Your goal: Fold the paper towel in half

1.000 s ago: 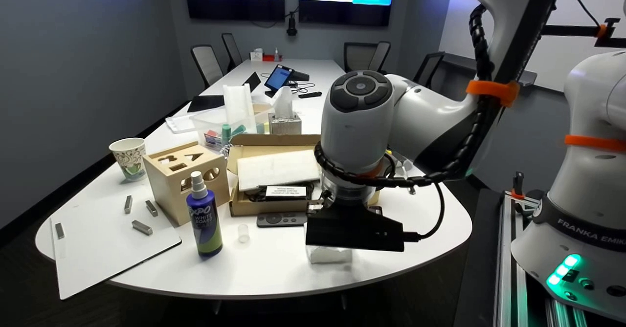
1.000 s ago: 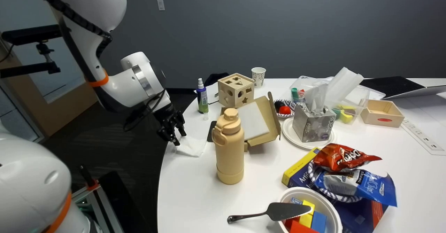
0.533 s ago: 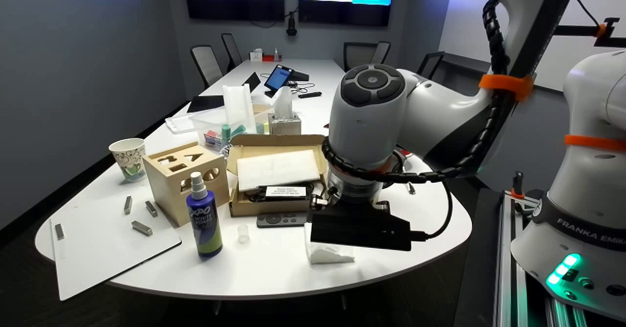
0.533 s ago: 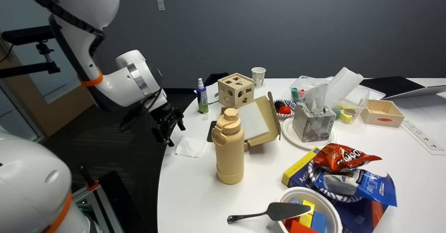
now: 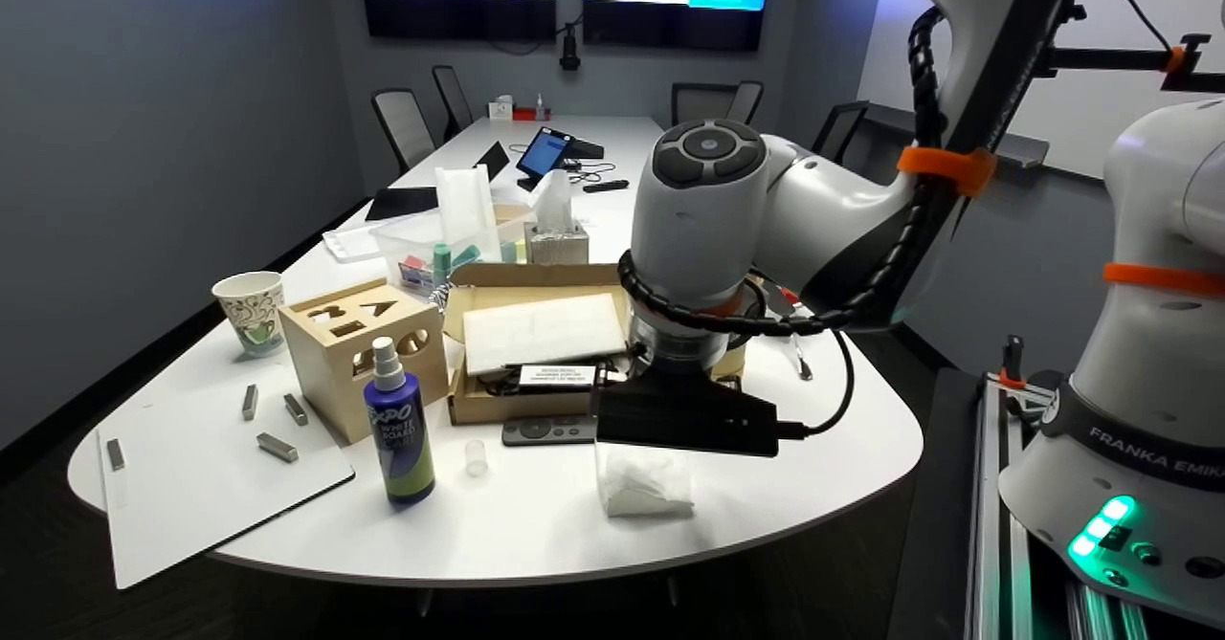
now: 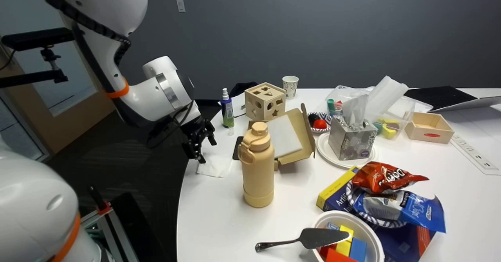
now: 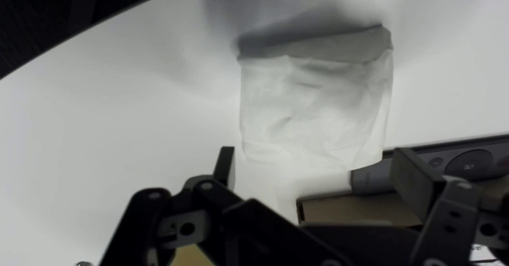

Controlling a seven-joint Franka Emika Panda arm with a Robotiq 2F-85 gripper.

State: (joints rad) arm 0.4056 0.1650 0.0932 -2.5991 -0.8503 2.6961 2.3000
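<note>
On the desk (image 5: 517, 535), the rumpled towel (image 7: 314, 107) lies near the remote (image 7: 471, 162); close by, the fingers (image 7: 415, 182) are spread wide apart.

The towel (image 7: 314, 111) looks like thin, matt paper, soft and creased. The table (image 5: 498, 535) is smooth with a faint sheen; the cube (image 5: 330, 363), smooth wood; the carton (image 5: 536, 275), matt cardboard; the spray bottle (image 5: 400, 430), glossy plastic. The gripper (image 7: 313, 153) looks mostly matt, the arm (image 5: 699, 238) glossy and smooth. The near cake server (image 6: 319, 237) is shiny metal, the red bag (image 6: 385, 177) crinkled, glossy film.
</note>
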